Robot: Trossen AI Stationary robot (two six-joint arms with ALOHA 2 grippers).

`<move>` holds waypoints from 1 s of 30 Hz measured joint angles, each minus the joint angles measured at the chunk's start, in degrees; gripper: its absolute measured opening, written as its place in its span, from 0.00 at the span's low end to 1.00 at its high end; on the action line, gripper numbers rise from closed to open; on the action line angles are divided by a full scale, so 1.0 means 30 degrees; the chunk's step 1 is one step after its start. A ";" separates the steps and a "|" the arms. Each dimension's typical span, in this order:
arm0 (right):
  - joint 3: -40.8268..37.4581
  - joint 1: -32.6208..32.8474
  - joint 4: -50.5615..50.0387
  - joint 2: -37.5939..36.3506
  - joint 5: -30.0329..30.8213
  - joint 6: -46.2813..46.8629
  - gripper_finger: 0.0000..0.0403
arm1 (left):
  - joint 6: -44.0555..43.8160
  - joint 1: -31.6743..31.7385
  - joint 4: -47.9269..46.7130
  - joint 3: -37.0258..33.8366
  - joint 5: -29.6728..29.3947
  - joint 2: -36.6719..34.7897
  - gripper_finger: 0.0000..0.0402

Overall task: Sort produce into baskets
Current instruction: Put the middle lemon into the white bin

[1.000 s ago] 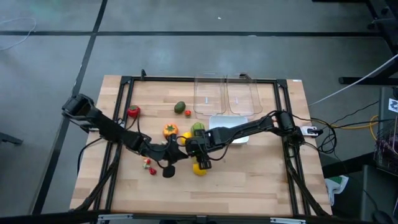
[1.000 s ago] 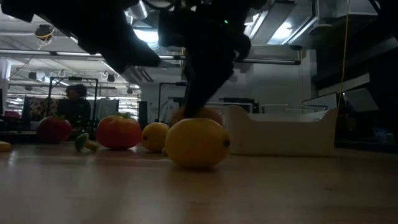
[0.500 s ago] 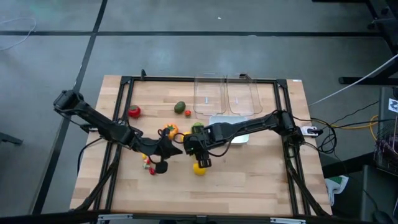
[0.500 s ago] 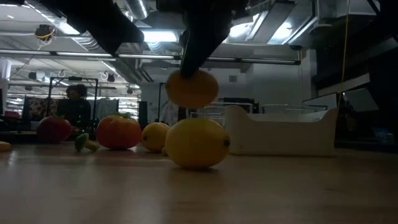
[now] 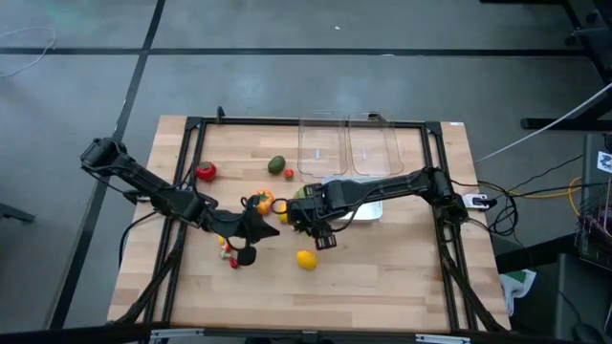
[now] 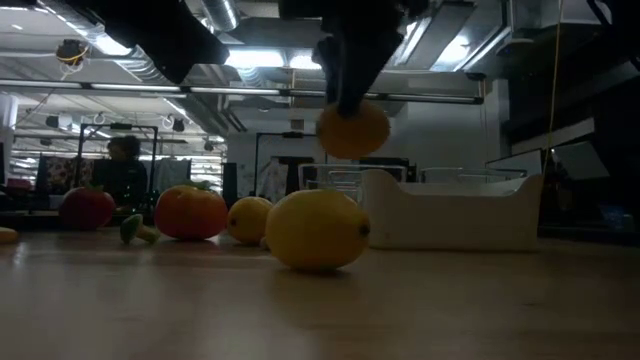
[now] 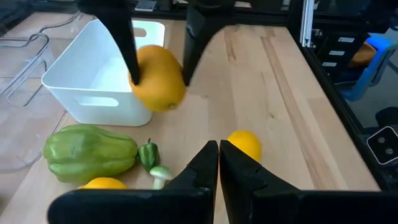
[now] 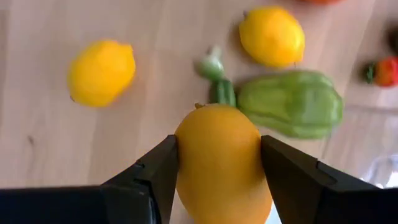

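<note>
My right gripper (image 8: 219, 158) grips an orange-yellow oval fruit (image 6: 352, 130) and holds it above the table, close to the whitish basket (image 7: 93, 81). A yellow lemon (image 5: 306, 259) lies on the wood below, toward the near edge. A second lemon (image 8: 272, 35), a long green ribbed piece (image 8: 292, 102) and a small green-and-white bit (image 8: 214, 74) lie beside the basket. My left gripper (image 7: 219, 149) is shut and empty. It hovers left of the fruit, pointing toward it. Two clear baskets (image 5: 322, 148) stand behind the whitish one. My right gripper pinches the orange-yellow fruit by its two opposite sides (image 8: 186, 155), one finger (image 8: 155, 171) on each. The fingers come from above, pointing down. The fruit hangs between them (image 7: 158, 78), lifted clear of the table.
An orange tomato-like piece (image 5: 262, 201), a red piece (image 5: 205, 172), a dark green one (image 5: 276, 164) and tiny red and yellow bits (image 5: 229, 256) lie on the left half. A black frame (image 5: 196, 124) runs around the table. A person (image 6: 122, 170) shows far behind.
My right gripper has risen with the orange-yellow fruit, lifting it off the table from behind the lemon and carrying it toward the whitish basket. My left gripper has drawn back a little toward the table's left edge and upward, still shut.
</note>
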 joint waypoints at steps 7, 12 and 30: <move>0.0000 -0.0239 -0.1914 0.0000 0.1181 -0.0472 0.51 | -0.0022 0.0000 0.0007 0.0000 0.0000 0.0000 0.03; 0.0000 -0.0640 -0.3424 0.0000 0.2231 -0.0495 0.51 | -0.0129 0.0000 0.0007 0.0000 0.0000 0.0007 0.03; -0.3966 -0.3198 -0.1669 -0.0007 0.2204 -0.0831 0.51 | -0.0098 0.0000 0.0007 0.0000 0.0002 0.0015 0.03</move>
